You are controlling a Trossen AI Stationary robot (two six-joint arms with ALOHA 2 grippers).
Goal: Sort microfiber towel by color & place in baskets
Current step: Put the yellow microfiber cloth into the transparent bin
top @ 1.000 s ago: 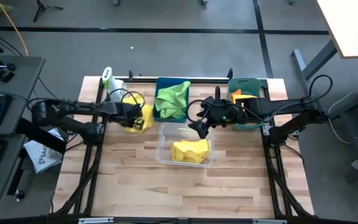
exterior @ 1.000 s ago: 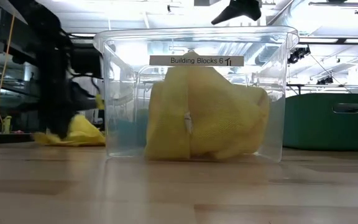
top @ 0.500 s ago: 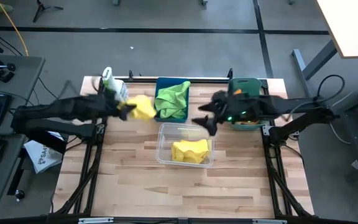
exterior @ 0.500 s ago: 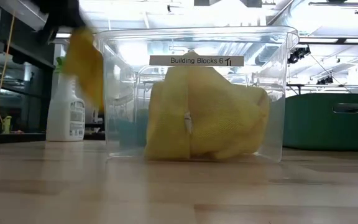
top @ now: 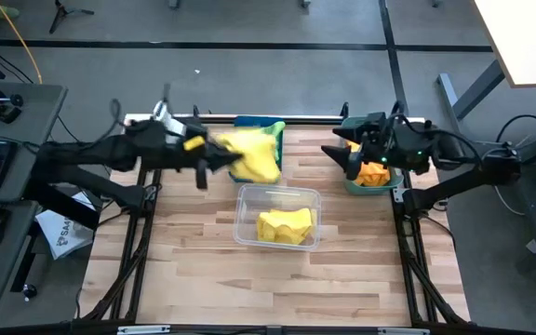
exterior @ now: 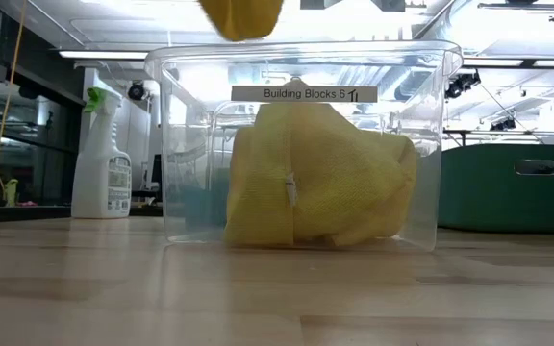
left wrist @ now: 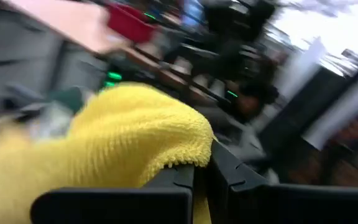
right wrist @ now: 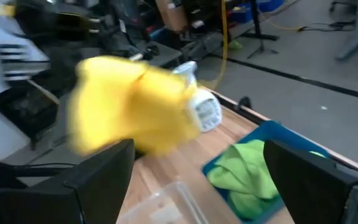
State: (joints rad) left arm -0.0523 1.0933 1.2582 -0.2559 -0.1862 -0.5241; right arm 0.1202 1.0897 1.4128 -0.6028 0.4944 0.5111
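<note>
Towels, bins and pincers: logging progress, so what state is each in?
Left pincer: shut on yellow microfiber towel, airborne.
Right pincer: open, empty.
Clear plastic bin: holds yellow folded towel.
Blue bin: holds green towel.
Teal bin: holds orange towel.

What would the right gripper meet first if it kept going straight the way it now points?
Probably the yellow towel held up by the left gripper; it fills the space ahead of the open right gripper. Depth is unclear, so the right gripper might pass it.

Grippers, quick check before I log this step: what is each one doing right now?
Left gripper: closed, holding a yellow towel up over the dark blue basket.
Right gripper: open, holding nothing, above the teal basket.
</note>
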